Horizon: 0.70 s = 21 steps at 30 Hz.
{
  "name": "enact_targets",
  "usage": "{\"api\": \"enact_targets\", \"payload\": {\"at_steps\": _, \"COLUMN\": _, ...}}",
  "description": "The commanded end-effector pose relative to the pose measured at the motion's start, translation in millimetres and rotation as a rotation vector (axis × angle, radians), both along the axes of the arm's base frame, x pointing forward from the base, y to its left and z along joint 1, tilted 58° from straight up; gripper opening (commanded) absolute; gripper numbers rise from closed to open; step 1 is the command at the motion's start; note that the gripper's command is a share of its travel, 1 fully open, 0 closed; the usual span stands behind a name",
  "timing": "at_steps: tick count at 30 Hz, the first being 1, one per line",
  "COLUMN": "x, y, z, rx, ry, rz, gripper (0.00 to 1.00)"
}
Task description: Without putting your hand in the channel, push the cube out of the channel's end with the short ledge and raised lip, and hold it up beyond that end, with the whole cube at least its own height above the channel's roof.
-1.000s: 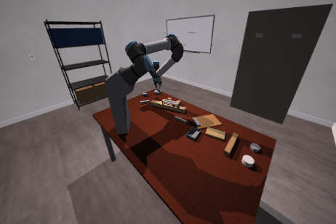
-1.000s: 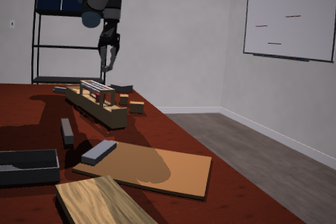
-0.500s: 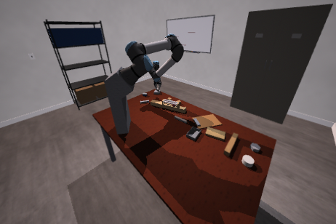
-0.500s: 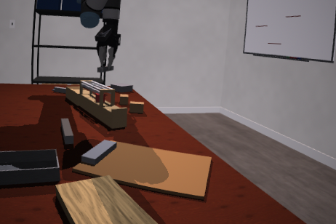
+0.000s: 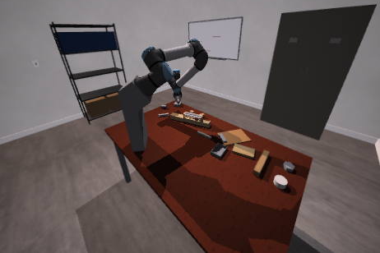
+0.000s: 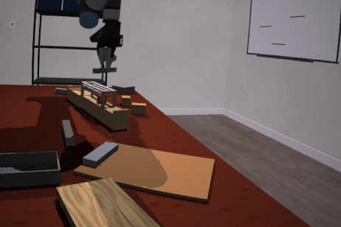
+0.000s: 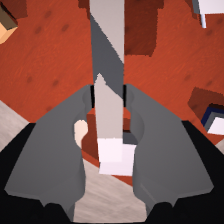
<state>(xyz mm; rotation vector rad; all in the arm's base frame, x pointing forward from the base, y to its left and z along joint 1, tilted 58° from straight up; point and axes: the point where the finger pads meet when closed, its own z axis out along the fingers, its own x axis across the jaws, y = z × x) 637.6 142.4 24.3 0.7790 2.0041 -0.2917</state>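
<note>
A red cube (image 6: 100, 98) sits inside the wooden channel (image 6: 116, 121) (image 5: 191, 121), under its pale barred roof (image 6: 97, 86) (image 5: 193, 115). The channel stretch beyond the roof looks shorter at the end nearer the exterior camera; the lip's detail is too small to tell. My gripper (image 6: 105, 66) (image 5: 178, 101) (image 7: 108, 86) is shut on a grey bar (image 6: 99, 71) (image 7: 108, 120). The bar lies across the fingertips, long in the wrist view, and hangs in the air above and behind the channel's far part. The cube is partly hidden by the roof posts.
Small wooden blocks (image 6: 125, 100) (image 6: 139, 108) and a grey piece (image 6: 124, 89) lie beside the channel. Nearer the exterior camera are another grey bar (image 6: 68, 133), an orange board (image 6: 184, 172) bearing a blue-grey block (image 6: 100, 154), a dark tray (image 6: 33, 180) and a wooden plank (image 6: 100, 201).
</note>
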Motion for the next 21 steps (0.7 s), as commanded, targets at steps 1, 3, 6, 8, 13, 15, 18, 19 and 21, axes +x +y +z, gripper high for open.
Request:
{"api": "enact_targets", "payload": {"at_steps": 1, "x": -5, "y": -4, "z": -5, "rx": 0.131, "ry": -0.089, "rz": -0.106, "gripper": 0.0}}
{"api": "enact_targets", "payload": {"at_steps": 3, "x": -6, "y": -5, "z": -6, "rx": 0.172, "ry": -0.118, "rz": -0.138, "gripper": 0.0}}
{"api": "enact_targets", "payload": {"at_steps": 6, "x": -8, "y": -7, "z": -9, "rx": 0.236, "ry": -0.164, "rz": -0.189, "gripper": 0.0}}
{"api": "enact_targets", "payload": {"at_steps": 8, "x": -9, "y": -7, "z": -9, "rx": 0.259, "ry": -0.18, "rz": -0.206, "gripper": 0.0}}
{"api": "enact_targets", "payload": {"at_steps": 13, "x": -12, "y": -9, "z": -12, "rx": 0.351, "ry": -0.246, "rz": -0.279, "gripper": 0.0}}
{"api": "enact_targets", "payload": {"at_steps": 15, "x": -13, "y": -10, "z": -14, "rx": 0.4, "ry": -0.281, "rz": -0.317, "gripper": 0.0}}
{"api": "enact_targets", "payload": {"at_steps": 18, "x": -15, "y": -11, "z": -16, "rx": 0.475, "ry": -0.335, "rz": -0.376, "gripper": 0.0}}
{"api": "enact_targets", "payload": {"at_steps": 19, "x": -15, "y": -12, "z": -17, "rx": 0.501, "ry": -0.353, "rz": -0.396, "gripper": 0.0}}
{"api": "enact_targets", "payload": {"at_steps": 21, "x": -16, "y": -13, "z": -18, "rx": 0.553, "ry": -0.391, "rz": -0.437, "gripper": 0.0}}
